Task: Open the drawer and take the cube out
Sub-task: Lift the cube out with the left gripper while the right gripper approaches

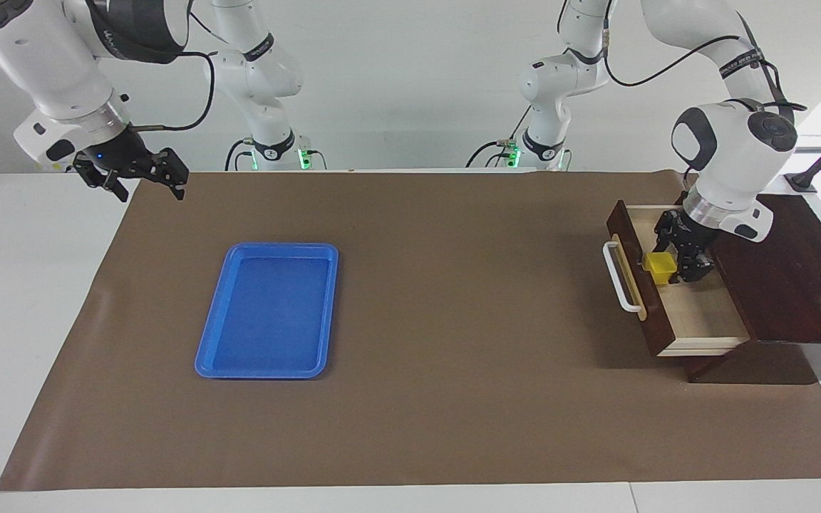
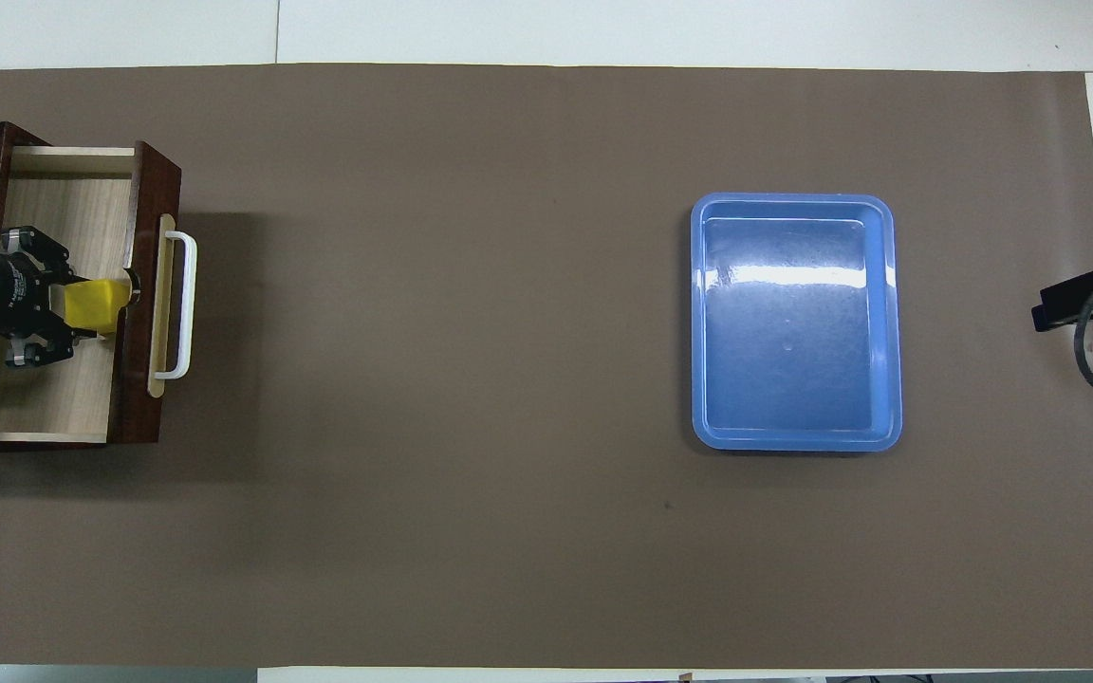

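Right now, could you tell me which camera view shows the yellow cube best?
The overhead view: the cube shows most of its top inside the open drawer, with the left claw closed on it. In the facing view, the drawer front and claw hide part of the cube.

The left hand (image 2: 82, 308) hides part of the cube (image 2: 96, 302).

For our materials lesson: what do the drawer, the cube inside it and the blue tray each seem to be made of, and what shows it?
Drawer: wood, dark glossy front, pale matt interior with visible grain.
Cube: uniform bright yellow with no grain; perhaps plastic or painted wood.
Blue tray: probably moulded plastic, glossy, with rounded corners and light glare.
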